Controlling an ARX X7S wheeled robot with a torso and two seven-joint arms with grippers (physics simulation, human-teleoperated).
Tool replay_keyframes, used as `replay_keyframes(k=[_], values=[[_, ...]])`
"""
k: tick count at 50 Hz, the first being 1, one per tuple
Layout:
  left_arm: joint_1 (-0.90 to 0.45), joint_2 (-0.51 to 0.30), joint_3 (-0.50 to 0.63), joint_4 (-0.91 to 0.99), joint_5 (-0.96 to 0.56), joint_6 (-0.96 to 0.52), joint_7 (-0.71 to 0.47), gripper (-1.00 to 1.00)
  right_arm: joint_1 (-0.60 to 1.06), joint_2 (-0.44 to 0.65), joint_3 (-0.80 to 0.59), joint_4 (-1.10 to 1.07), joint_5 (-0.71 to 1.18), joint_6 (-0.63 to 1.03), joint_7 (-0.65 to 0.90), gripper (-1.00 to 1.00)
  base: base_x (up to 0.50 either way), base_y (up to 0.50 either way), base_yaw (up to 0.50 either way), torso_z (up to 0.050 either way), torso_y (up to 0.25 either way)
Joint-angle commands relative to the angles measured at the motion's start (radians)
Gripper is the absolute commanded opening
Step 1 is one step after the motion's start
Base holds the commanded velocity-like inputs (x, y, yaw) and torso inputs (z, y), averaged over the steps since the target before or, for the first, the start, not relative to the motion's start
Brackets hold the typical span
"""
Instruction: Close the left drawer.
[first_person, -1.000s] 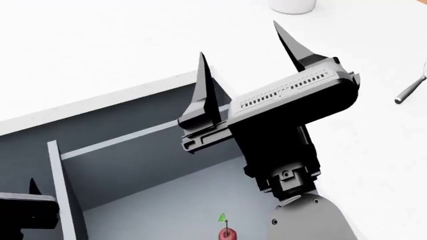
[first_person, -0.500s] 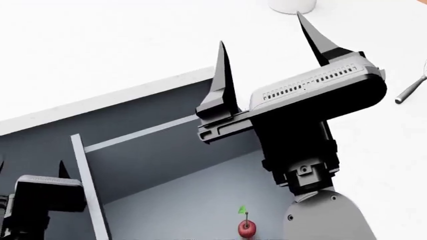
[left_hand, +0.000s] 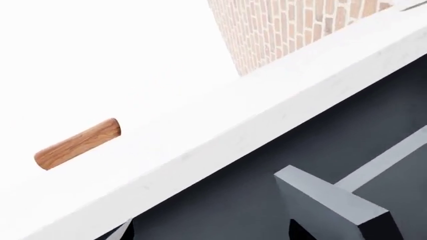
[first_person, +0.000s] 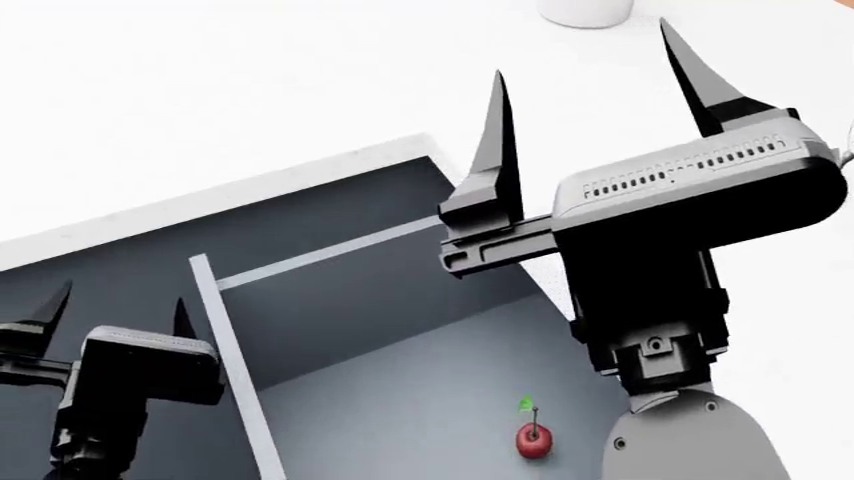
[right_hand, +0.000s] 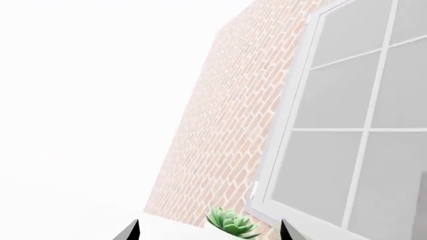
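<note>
Low on the left, the left gripper (first_person: 114, 310) is pushing with jaws parted, gripping nothing, against the left drawer (first_person: 400, 390), which is standing open below the counter edge (first_person: 227, 195). The right gripper (first_person: 594, 85) is spread too, above the counter. Pushing seems under way; next, the left gripper likely needs to keep pushing the drawer front until it shuts. No writing is showing.

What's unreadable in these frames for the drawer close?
- left drawer front panel: head view, cut off by the bottom edge.
- Drawer's right wall: head view, hidden behind the right tool and its arm.
- left tool: left wrist view shows only two dark tips at the edge.
</note>
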Motion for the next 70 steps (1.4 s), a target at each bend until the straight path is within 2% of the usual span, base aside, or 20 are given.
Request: replay_keyframes(k=[1, 27, 48, 49, 50, 54, 60, 63, 70], values=[[-0.026, 0.049, 0.067, 0.000, 0.035, 0.005, 0.036, 1.00, -0.011, 0.014, 0.019, -0.011, 0.001, 0.007, 0.014, 1.00, 0.00, 0.00, 0.00, 0.000, 0.000], [-0.016, 0.115, 0.111, 0.000, 0.036, 0.018, 0.071, 1.00, -0.063, 0.064, 0.085, -0.072, 0.017, 0.044, 0.049, 1.00, 0.00, 0.00, 0.00, 0.000, 0.000], [-0.016, 0.115, 0.111, 0.000, 0.036, 0.018, 0.071, 1.00, -0.071, 0.078, 0.113, -0.079, 0.022, 0.043, 0.063, 1.00, 0.00, 0.00, 0.00, 0.000, 0.000], [-0.005, 0.152, 0.261, 0.000, -0.114, 0.062, 0.077, 1.00, -0.070, 0.077, 0.113, -0.077, 0.022, 0.042, 0.063, 1.00, 0.00, 0.00, 0.00, 0.000, 0.000], [-0.006, 0.152, 0.398, 0.000, -0.176, 0.067, 0.074, 1.00, -0.069, 0.076, 0.111, -0.074, 0.021, 0.040, 0.063, 1.00, 0.00, 0.00, 0.00, 0.000, 0.000], [-0.008, 0.152, 0.492, 0.000, -0.253, 0.077, 0.059, 1.00, -0.069, 0.076, 0.110, -0.073, 0.022, 0.040, 0.063, 1.00, 0.00, 0.00, 0.00, 0.000, 0.000], [-0.018, 0.152, 0.800, 0.006, -0.511, 0.128, 0.028, 1.00, -0.076, 0.083, 0.119, -0.077, 0.025, 0.040, 0.064, 1.00, 0.00, 0.00, 0.00, 0.000, 0.000], [-0.021, 0.152, 0.858, 0.018, -0.546, 0.132, 0.017, 1.00, -0.078, 0.087, 0.124, -0.083, 0.028, 0.044, 0.065, 1.00, 0.00, 0.00, 0.00, 0.000, 0.000], [-0.013, 0.152, 0.885, 0.028, -0.556, 0.130, 0.015, 1.00, -0.084, 0.088, 0.126, -0.081, 0.029, 0.039, 0.067, 1.00, 0.00, 0.00, 0.00, 0.000, 0.000]])
